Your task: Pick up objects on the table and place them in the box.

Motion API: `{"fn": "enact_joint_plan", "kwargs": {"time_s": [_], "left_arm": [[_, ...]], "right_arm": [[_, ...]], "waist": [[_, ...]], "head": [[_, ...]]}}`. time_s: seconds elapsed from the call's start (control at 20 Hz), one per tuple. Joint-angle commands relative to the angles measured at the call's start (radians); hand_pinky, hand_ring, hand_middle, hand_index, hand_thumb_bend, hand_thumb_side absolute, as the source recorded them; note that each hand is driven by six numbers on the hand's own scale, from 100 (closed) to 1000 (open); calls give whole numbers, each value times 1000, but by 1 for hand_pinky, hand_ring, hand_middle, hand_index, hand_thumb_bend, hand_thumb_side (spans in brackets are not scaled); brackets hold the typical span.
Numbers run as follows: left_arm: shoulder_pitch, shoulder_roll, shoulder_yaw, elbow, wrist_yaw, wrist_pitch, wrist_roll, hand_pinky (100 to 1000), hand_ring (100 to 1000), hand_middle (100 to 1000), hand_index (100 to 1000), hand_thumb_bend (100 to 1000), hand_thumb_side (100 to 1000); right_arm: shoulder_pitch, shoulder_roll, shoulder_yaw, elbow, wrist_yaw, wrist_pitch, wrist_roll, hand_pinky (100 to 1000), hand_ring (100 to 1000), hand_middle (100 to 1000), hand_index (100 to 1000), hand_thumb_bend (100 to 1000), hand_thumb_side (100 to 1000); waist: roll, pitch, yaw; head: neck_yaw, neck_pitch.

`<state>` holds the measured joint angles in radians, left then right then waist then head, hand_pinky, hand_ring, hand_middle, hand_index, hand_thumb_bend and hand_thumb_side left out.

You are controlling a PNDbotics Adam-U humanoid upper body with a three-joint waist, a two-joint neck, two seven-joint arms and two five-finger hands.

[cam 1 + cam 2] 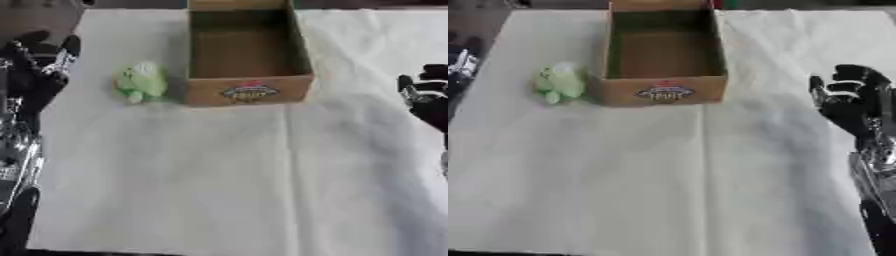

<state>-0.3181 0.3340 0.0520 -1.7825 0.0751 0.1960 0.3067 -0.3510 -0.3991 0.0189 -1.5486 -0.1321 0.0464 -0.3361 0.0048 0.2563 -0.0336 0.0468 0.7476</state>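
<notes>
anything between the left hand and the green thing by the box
Nothing: in the left eye view only bare white tablecloth separates the left hand from the small green soft object.

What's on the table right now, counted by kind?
Green object: 1, lying left of the box, outside it
Cardboard box: 1, open, nothing visible inside
White tablecloth: 1
Total: 3

The left hand and right hand hold nothing.
</notes>
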Motion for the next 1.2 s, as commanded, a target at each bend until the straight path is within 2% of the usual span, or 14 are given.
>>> {"fn": "enact_joint_plan", "kwargs": {"time_s": [0.05,0.4,0.55,0.6,0.75,0.95,1.1,1.2], "left_arm": [[-7,19,7,-10,0,-1,-2,649,581,561,740,542,348],[-9,32,8,-9,-11,1,-7,650,583,562,741,556,351],[-15,54,4,-7,-40,5,-27,654,589,568,743,588,346],[-22,74,2,-7,-65,8,-42,658,598,577,742,607,300],[-72,174,-21,9,-239,32,-153,683,642,621,711,641,264],[-172,299,-75,66,-546,44,-382,701,659,642,715,626,227],[-257,356,-132,135,-705,20,-549,718,676,670,741,621,192],[-312,373,-170,187,-775,-7,-638,723,682,679,753,618,171]], "right_arm": [[-7,-14,-8,-24,-1,-2,5,573,615,591,677,364,100],[-6,-14,-9,-24,-2,-2,3,573,614,591,675,363,100],[-4,-15,-9,-23,-2,-2,3,572,614,591,676,363,100],[-4,-16,-9,-23,-2,-2,3,572,614,591,675,363,100],[-1,-18,-7,-21,-2,-1,5,572,614,590,674,363,100],[-1,-17,-1,-19,-1,0,10,572,614,590,674,363,100],[0,-18,2,-18,0,0,14,572,613,590,672,362,100],[2,-20,3,-17,0,1,15,572,613,590,671,363,100]], "waist": [[-1,-16,1],[0,-16,2],[0,-18,3],[0,-19,3],[4,-24,2],[10,-29,-5],[12,-34,-13],[14,-37,-19]], "head": [[3,3],[2,1],[3,4],[2,4],[4,13],[8,15],[9,18],[11,20]]}}
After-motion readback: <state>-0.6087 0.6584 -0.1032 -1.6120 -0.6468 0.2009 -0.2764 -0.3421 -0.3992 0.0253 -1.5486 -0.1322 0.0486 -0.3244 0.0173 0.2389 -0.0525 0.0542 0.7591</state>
